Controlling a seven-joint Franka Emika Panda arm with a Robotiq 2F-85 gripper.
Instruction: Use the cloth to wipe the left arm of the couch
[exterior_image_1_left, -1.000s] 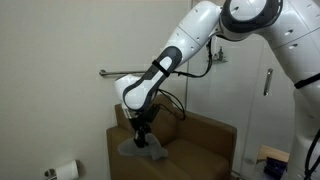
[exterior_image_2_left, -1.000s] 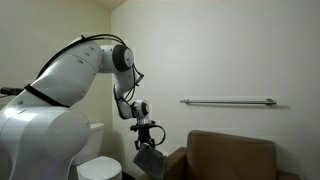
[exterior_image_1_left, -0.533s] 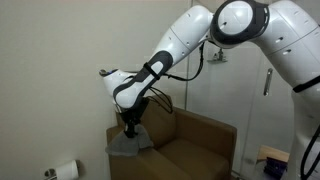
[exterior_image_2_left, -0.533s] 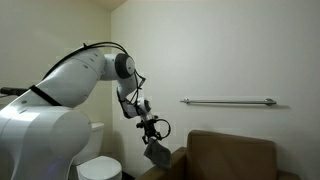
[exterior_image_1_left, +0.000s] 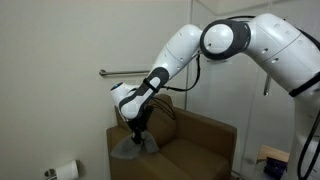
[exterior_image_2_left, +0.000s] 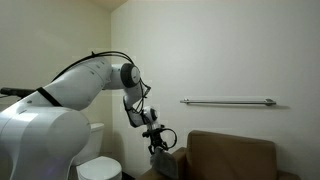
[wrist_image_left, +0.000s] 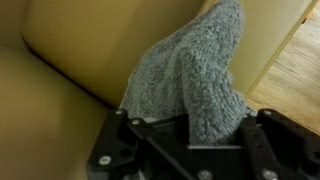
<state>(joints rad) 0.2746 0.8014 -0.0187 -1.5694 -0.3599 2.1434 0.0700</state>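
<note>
Plain cream walls (exterior_image_1_left: 50, 60) in both exterior views, with a corner showing in an exterior view (exterior_image_2_left: 110, 40). Metal grab bar (exterior_image_2_left: 228, 101) mounted on wall above a brown couch (exterior_image_2_left: 235, 155). Toilet paper roll (exterior_image_1_left: 65, 171) low on the wall. White fixture (exterior_image_2_left: 97, 165) low down, possibly a toilet. White door (exterior_image_1_left: 255, 110) with a handle. Wood-plank floor (wrist_image_left: 295, 75) in wrist view. Light dim, even.
</note>
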